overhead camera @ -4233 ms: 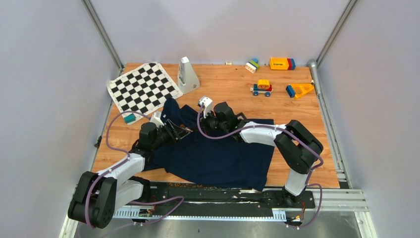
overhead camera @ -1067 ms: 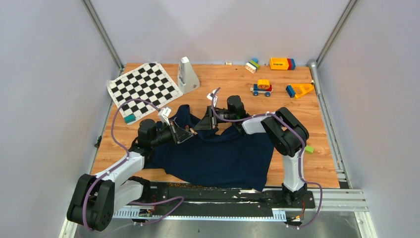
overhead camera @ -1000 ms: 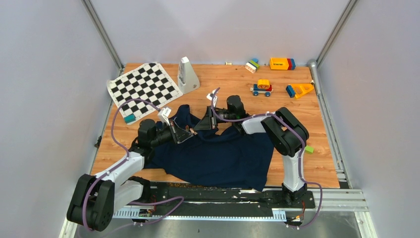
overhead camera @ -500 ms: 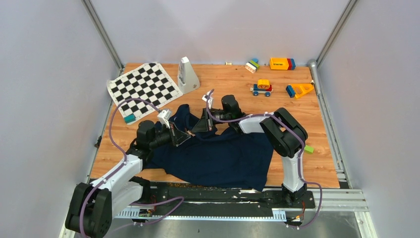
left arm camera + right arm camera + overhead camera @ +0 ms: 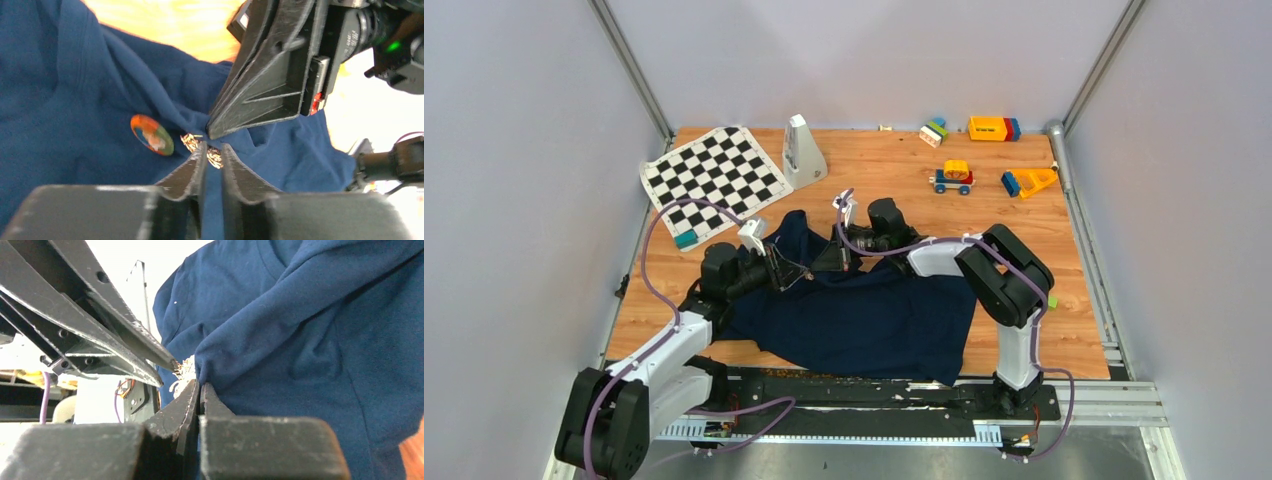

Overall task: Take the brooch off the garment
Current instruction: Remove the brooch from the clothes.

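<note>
The dark navy garment (image 5: 874, 320) lies spread at the table's near middle. In the left wrist view a small gold glittery brooch (image 5: 192, 143) sits on a raised fold of the garment (image 5: 60, 125), beside a round orange-and-green badge (image 5: 152, 135). My left gripper (image 5: 213, 151) is slightly open at the brooch. My right gripper (image 5: 200, 386) is shut on a fold of the garment (image 5: 310, 340) right next to the brooch (image 5: 186, 366). In the top view the two grippers, left (image 5: 802, 272) and right (image 5: 828, 262), meet tip to tip over the garment's upper left part.
A black-and-white chequered mat (image 5: 712, 178) and a white wedge-shaped object (image 5: 802, 150) lie at the back left. A teal block (image 5: 685, 239) sits left of the garment. Toy blocks (image 5: 992, 128) and a toy car (image 5: 952, 177) are at the back right. A green block (image 5: 1051, 300) lies by the right arm.
Since 4.2 s ago the right arm has turned somewhat. In the last second both grippers shifted slightly left, staying tip to tip.
</note>
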{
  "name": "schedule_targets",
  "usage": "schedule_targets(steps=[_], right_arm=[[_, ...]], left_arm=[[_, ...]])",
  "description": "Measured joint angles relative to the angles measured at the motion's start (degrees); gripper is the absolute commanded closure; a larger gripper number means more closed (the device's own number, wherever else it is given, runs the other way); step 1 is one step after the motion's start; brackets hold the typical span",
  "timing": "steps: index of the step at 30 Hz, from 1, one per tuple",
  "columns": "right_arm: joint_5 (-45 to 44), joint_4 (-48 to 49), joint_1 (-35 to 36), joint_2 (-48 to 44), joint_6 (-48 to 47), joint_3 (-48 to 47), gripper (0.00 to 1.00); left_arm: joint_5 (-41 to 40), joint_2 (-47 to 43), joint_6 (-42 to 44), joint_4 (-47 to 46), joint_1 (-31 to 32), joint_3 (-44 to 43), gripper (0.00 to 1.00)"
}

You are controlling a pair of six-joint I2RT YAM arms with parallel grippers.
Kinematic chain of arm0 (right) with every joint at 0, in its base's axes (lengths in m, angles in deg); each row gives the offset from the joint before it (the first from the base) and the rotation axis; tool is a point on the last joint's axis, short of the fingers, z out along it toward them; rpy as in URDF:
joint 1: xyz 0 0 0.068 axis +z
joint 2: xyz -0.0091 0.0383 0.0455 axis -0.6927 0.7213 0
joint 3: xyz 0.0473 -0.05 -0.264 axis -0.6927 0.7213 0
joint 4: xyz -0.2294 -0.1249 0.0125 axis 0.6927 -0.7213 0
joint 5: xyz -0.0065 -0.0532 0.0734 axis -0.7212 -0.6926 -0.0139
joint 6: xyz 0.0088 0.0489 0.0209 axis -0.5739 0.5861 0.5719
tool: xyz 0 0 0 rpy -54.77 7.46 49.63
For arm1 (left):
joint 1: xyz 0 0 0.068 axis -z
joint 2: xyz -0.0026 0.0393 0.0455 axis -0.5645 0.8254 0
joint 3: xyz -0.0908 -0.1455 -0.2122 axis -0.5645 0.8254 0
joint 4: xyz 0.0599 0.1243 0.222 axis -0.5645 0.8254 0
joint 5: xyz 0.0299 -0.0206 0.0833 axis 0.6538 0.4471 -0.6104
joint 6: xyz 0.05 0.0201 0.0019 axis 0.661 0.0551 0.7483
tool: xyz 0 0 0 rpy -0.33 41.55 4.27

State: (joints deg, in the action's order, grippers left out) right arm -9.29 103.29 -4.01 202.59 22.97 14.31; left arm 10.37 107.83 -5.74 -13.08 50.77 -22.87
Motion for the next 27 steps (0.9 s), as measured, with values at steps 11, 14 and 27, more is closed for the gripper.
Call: schedule_targets(steps=[11,14,27], right_arm=[[-14.49,-1.25,2.19,-6.16,-1.86,4.33,1.0],[-17.31,-1.03,3.23,-7.85,-2.14,5.29,1.0],[-19.8,-0.85,4.48,-8.13,-2.49,5.92,1.0]], left_arm=[[-2.16,-4.13,-14.1,-1.25,0.11,5.16,0.21],[-3.65,-7.23,-16.35,-1.18,0.13,5.46,0.3],[-5.18,-0.46,-24.87,-11.52,0.81,9.97,0.42]])
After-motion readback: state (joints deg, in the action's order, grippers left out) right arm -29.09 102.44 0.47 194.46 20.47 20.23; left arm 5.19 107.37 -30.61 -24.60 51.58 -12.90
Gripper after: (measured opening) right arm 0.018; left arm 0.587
